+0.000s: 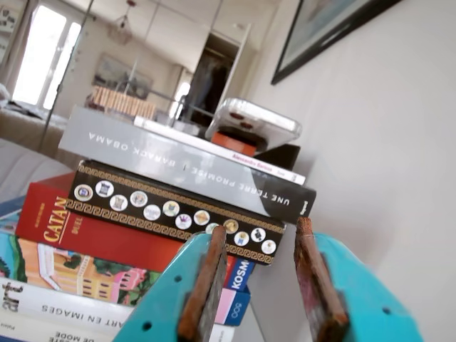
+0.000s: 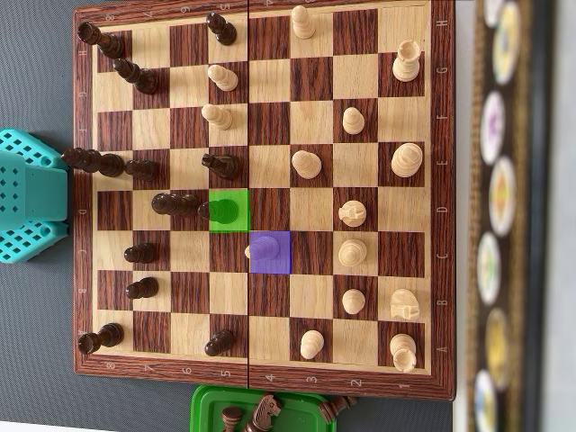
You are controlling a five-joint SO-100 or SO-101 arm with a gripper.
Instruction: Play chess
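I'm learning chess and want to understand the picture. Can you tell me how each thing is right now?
Gripper: fingers open, holding nothing.
Green square: dark pawn standing on it.
Purple square: light piece mostly hidden under the tint.
Green tray: holds captured dark pieces.
Stack of books: piled up, tilted in the wrist view.

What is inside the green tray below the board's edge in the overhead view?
The green tray holds dark captured pieces, including a knight and a pawn. The frame edge cuts the tray off, hiding the rest.
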